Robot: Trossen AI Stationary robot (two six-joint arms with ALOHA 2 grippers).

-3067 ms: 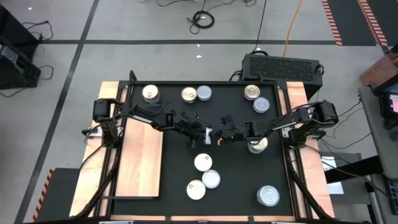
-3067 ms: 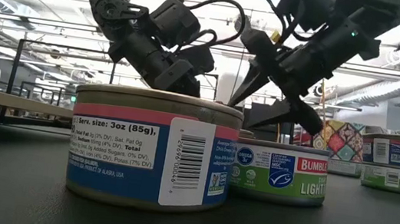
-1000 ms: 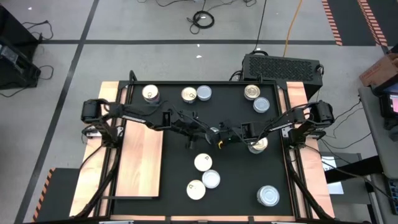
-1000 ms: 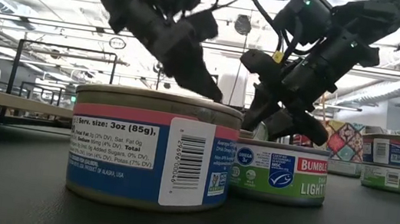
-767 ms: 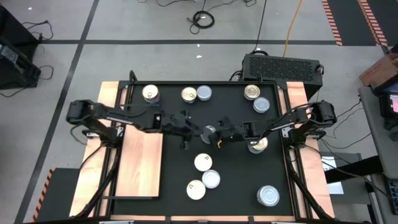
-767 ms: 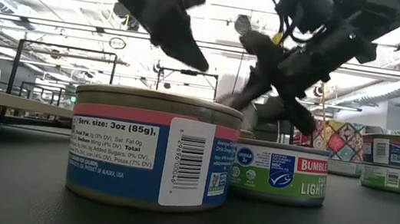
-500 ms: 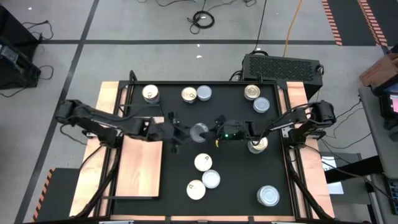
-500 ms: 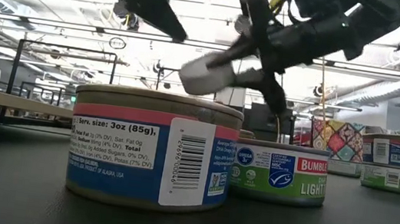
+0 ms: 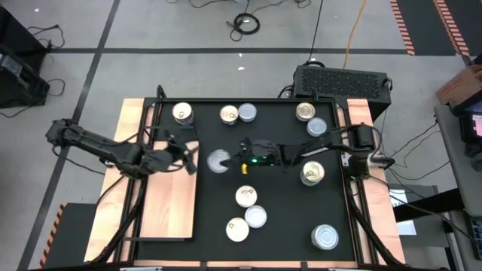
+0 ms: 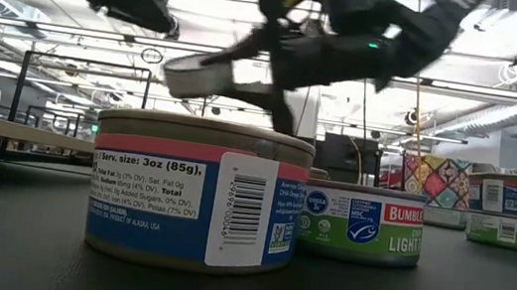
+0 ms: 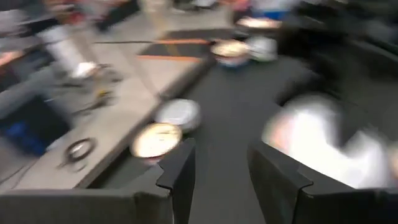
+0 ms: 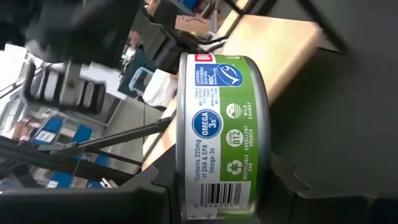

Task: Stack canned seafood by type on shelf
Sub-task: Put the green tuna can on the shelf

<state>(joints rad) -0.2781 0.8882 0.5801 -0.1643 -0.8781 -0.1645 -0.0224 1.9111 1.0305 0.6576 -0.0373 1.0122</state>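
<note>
Left gripper (image 9: 188,159) — empty, fingers parted, over bare light-brown wooden shelf (image 9: 169,214). Right gripper (image 9: 230,160) — clamped on green-labelled, silver-topped round tin (image 9: 219,161), aloft above black mat (image 9: 279,218) near shelf's edge. Risk: thin rim grip — tin may slip or land tilted.

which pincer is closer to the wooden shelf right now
Left. The left pincer hangs empty over the wooden shelf's right edge near its far end. The right pincer is off to the shelf's right above the black mat, gripping a green-label can.
</note>
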